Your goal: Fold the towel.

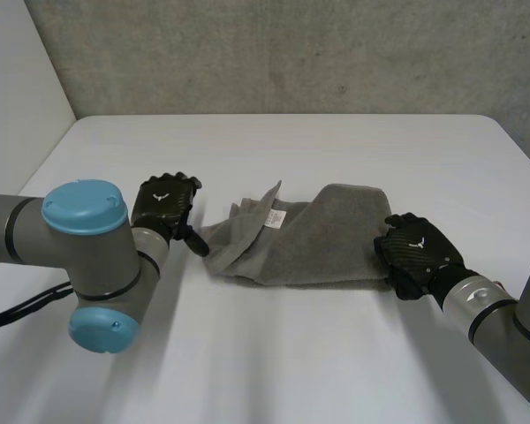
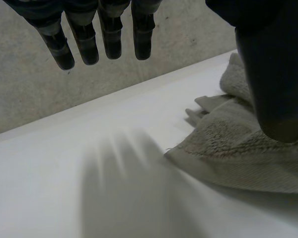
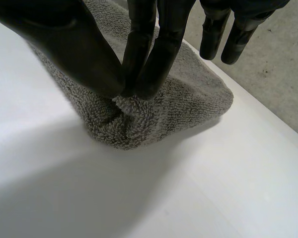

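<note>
Towel (image 1: 305,240) bunched mid table (image 1: 291,362), long axis 9-to-3; right hand (image 1: 421,254) pinches its 3 o'clock end, left hand (image 1: 164,205) relaxed, empty, just beside 9 o'clock corner.

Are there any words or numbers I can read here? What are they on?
White tag on the towel: any print is too small to read.
White mark on the back of the left hand and of the right hand: a small symbol, no readable letters.
Nothing else carries writing.
</note>
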